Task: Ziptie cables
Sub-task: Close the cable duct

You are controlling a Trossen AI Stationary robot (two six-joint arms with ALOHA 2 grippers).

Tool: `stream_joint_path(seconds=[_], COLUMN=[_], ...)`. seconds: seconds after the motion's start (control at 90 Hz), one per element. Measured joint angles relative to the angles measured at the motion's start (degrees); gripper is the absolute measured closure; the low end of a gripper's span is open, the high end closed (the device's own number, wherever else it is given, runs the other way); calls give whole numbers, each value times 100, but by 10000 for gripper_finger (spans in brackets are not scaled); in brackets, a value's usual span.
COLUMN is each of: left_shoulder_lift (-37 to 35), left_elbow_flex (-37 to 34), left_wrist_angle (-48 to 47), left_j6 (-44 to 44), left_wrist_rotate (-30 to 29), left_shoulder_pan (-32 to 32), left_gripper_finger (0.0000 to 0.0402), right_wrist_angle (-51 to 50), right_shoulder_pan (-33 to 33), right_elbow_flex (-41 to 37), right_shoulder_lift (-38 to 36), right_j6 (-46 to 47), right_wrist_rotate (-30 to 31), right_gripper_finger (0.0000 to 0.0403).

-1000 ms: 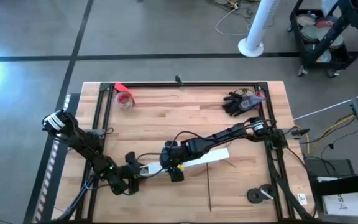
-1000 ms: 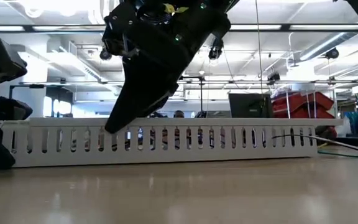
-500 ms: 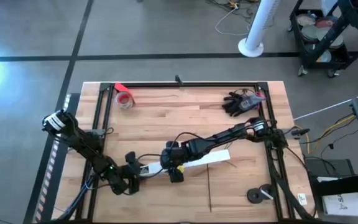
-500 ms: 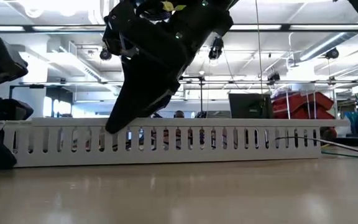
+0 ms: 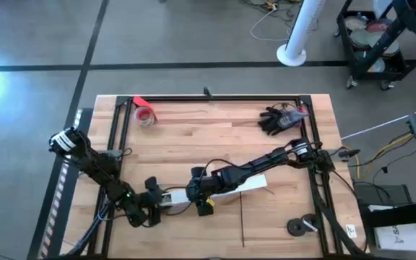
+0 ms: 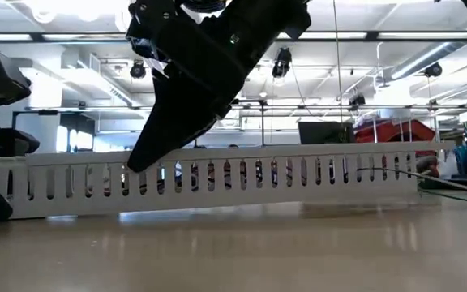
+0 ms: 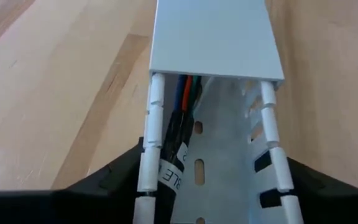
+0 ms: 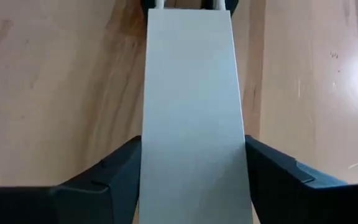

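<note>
Right tool (image 5: 202, 196) clamping across the long white slotted duct (image 5: 237, 185) near its left end, low centre of the high view, fingers (image 8: 114, 177) straddling the flat lid. Left tool (image 5: 152, 199) gripping the duct's open left end, low left of the same view, pads (image 7: 114, 177) pressing on both slotted walls. Holding cables (image 7: 182, 118) (blue, green, reddish, bundled in a dark labelled sleeve) inside the channel, running along it and emerging at the left mouth. Lying long axis left to right, rising slightly toward the right of the high view. Lifting at one end off the tabletop (image 5: 193, 137) in the low view. Keeping both grips level and steady, probably best, sparing the wires any pinch against the lid edge.
</note>
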Motion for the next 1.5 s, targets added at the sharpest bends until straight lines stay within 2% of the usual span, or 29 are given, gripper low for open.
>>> stream_joint_path(seconds=[0.111,0.367,0.489,0.622,0.756,0.978,1.178,1.333,1.5], left_shoulder_lift=[0,0,0,0,0,0,-21,-22,-26], left_elbow_flex=[-2,-9,-9,-9,-9,-9,-9,-9,-7], left_wrist_angle=[0,59,81,110,147,194,251,261,287], left_j6=[21,39,42,82,104,138,249,287,316], left_wrist_rotate=[-16,-39,-45,-69,-74,-87,-102,-124,-127], left_shoulder_pan=[0,2,2,3,24,28,73,76,90], left_gripper_finger=[176,172,174,179,172,179,172,180,175], right_wrist_angle=[22,139,150,198,692,1242,1385,1434,2049], right_shoulder_pan=[21,10,15,-10,-22,-82,-93,-127,-177], right_elbow_flex=[-1,-15,-22,-33,-46,-50,-50,-50,-48], right_shoulder_lift=[2,62,114,133,220,365,382,391,626], right_j6=[113,461,663,463,329,333,315,316,329], right_wrist_rotate=[227,320,472,239,150,61,42,1,-203], right_gripper_finger=[174,185,174,175,184,176,184,175,182])
